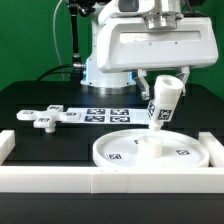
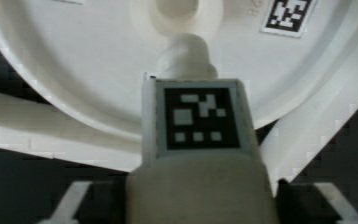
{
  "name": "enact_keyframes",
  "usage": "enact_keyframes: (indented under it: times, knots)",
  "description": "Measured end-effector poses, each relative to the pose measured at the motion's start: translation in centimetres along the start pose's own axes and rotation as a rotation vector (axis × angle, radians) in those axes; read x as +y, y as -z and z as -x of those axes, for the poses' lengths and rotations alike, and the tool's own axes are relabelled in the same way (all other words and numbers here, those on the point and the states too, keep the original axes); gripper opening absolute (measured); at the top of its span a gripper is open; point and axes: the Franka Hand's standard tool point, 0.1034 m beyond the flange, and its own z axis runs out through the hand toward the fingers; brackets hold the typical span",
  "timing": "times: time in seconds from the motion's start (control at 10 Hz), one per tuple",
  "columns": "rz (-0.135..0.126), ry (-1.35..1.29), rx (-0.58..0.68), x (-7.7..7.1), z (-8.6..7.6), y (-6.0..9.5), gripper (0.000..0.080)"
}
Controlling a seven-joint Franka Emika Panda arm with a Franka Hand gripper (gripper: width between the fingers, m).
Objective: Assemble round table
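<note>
The large round disc (image 1: 150, 150) lies flat near the front barrier, with tags on its face and a raised hub at its middle. My gripper (image 1: 166, 88) is shut on the short cylindrical post (image 1: 162, 103) and holds it tilted, its lower end just above the disc's middle. In the wrist view the post (image 2: 197, 130) fills the space between my fingers (image 2: 87, 200), its tag facing the camera and its tip pointing at the hub of the disc (image 2: 87, 60). The flat lobed foot piece (image 1: 42, 119) lies on the table at the exterior view's left.
The marker board (image 1: 108, 114) lies behind the disc. Long white barrier bars (image 1: 100, 182) run along the front edge, with short ends at both sides (image 1: 8, 143). The robot's base (image 1: 105, 70) stands at the back.
</note>
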Motion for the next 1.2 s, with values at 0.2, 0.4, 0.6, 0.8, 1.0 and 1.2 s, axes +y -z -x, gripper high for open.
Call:
enact_keyframes:
  times: [0.2,0.4,0.6,0.8,1.0,1.2]
  knots:
    - [0.048,0.011,0.093,0.8,0.3,-0.1,0.0407]
    - [0.038,0.010,0.081,0.3,0.5,-0.4,0.0407]
    - [0.036,0.009,0.075,0.3,0.9,-0.7,0.0407]
    - [0.035,0.009,0.073,0.3,0.9,-0.7,0.0407]
    - [0.037,0.007,0.071,0.3,1.5,-1.1,0.0407]
    - [0.033,0.006,0.058,0.1,2.2,-1.7,0.0407]
